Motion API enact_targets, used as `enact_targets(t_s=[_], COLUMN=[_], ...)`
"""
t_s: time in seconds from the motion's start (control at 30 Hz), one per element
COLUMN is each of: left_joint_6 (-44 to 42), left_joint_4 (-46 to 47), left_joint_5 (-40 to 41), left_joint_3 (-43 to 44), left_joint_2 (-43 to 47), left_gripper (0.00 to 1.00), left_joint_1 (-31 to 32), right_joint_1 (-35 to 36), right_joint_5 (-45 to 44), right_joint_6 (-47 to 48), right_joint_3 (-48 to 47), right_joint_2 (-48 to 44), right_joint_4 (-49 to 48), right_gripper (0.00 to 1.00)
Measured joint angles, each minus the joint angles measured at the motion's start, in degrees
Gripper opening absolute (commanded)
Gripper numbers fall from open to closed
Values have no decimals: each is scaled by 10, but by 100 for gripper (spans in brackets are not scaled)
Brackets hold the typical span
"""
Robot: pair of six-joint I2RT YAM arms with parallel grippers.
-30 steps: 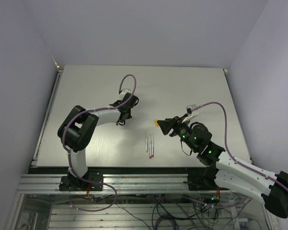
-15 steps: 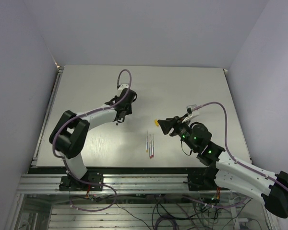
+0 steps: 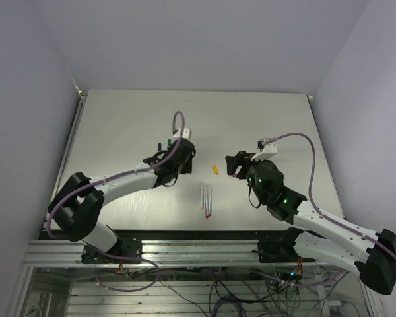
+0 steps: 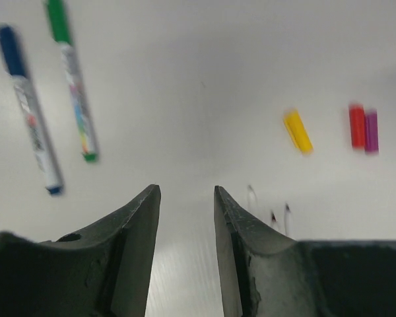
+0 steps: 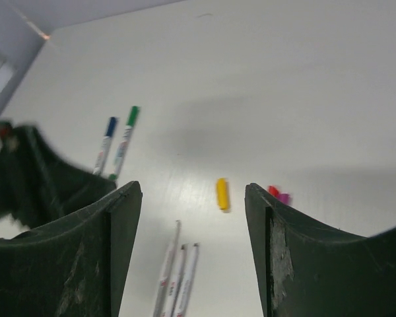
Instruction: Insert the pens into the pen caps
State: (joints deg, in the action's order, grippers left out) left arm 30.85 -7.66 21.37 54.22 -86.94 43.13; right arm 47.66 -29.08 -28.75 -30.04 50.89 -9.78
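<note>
Three uncapped pens [image 3: 206, 200] lie side by side near the table's front; the right wrist view shows them too [image 5: 178, 271]. A yellow cap [image 3: 215, 170] lies loose between the grippers, also seen in the wrist views [image 4: 297, 131] [image 5: 222, 193]. Red [image 4: 357, 125] and magenta [image 4: 371, 131] caps lie together to its right. Two more pens wear a blue cap [image 4: 30, 109] and a green cap [image 4: 72, 86]. My left gripper [image 3: 171, 168] [image 4: 187, 198] is open and empty, left of the yellow cap. My right gripper [image 3: 236, 165] [image 5: 193, 191] is open and empty, right of it.
The pale table [image 3: 119, 125] is walled at the back and on both sides. Its front edge meets a metal rail [image 3: 185, 247] with the arm bases and loose cables.
My left arm has swung right and nearer, toward the table's middle. My right gripper has drawn back to the right, and the yellow cap now lies apart from its tip.
</note>
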Motion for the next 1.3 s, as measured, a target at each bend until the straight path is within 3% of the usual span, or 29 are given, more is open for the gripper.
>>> enact_targets(t_s=[0.13,0.4,0.67,1.3], left_joint_6=[13,40,62,87], left_joint_4=[-1,-1,3,-16], left_joint_5=[2,3,5,33], left_joint_3=[-34,-52,-52,-42], left_joint_2=[7,11,-4,-91], left_gripper=[49,50,50,51], left_joint_1=[68,131,173,202], right_joint_1=[-33,-186,-189,-189], right_joint_5=[-16,75,131,150], right_joint_6=[5,-25,-45,-51], right_joint_3=[-1,16,42,59], right_joint_2=[6,25,44,40], right_joint_4=[16,11,2,-16], right_gripper=[64,63,63,63])
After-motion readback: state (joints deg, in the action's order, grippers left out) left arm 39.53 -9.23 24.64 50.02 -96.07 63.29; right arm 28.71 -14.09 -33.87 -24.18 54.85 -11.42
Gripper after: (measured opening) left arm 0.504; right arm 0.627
